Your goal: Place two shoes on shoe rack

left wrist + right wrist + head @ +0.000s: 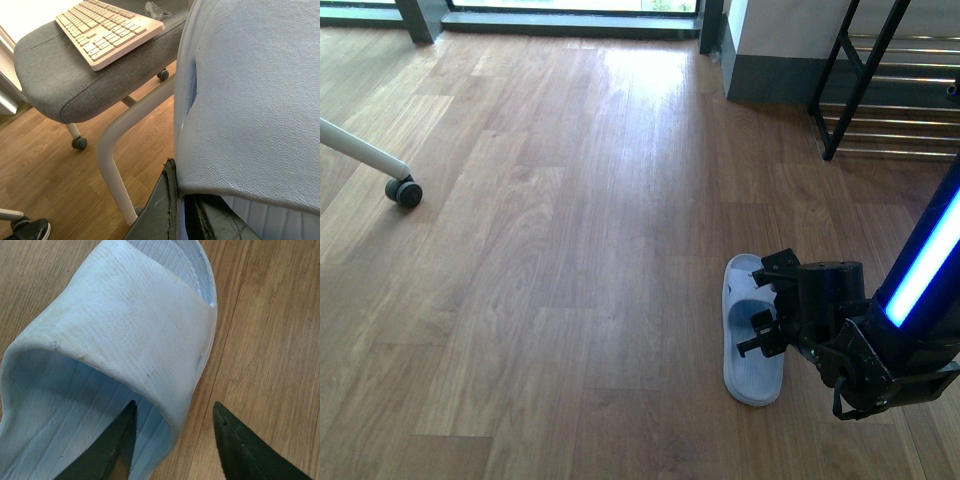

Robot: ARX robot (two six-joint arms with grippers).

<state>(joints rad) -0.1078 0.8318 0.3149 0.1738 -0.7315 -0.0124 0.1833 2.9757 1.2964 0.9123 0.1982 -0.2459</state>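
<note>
Right gripper (175,406): jaws spread astride the strap edge of pale blue slide (752,375), floor, near right; a shallow bite may slip on lifting. Left gripper (190,210): apparently pinching second slide (250,100). Shoe rack (910,128): far right.

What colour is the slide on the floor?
Pale blue; the slide shows best in the right wrist view.

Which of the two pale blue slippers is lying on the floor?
The pale blue rubber slide at the right gripper lies on the wooden floor; the other slide is held up off it by the left gripper.
</note>
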